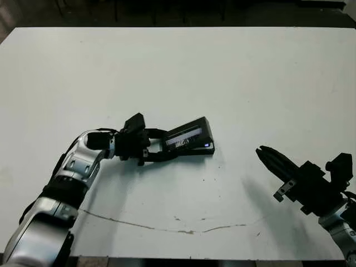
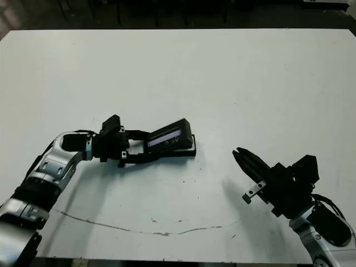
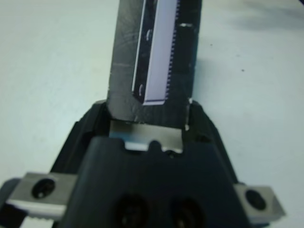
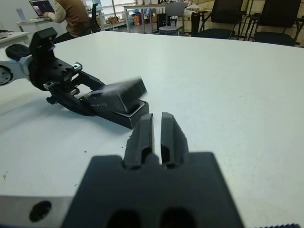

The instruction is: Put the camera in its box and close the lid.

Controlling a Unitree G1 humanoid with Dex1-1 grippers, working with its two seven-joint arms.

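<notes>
The box (image 1: 196,151), a shallow black tray, lies near the middle of the table. Over it leans the lid (image 1: 186,135), flat and black with a glossy window strip, its far edge raised and tilted. My left gripper (image 1: 162,146) is shut on the lid's near end; the left wrist view shows the lid (image 3: 156,57) clamped between the fingers. Of the camera I see only a bluish-white glow (image 1: 207,146) at the box's right corner under the lid. My right gripper (image 1: 267,156) hovers to the right, shut and holding nothing, pointing toward the box (image 4: 130,118).
A thin dark scratch line (image 1: 167,225) runs along the table's front. White table surface (image 1: 250,83) stretches behind and to the right of the box. Beyond the table, the right wrist view shows a person at a desk (image 4: 71,14) and office chairs (image 4: 223,19).
</notes>
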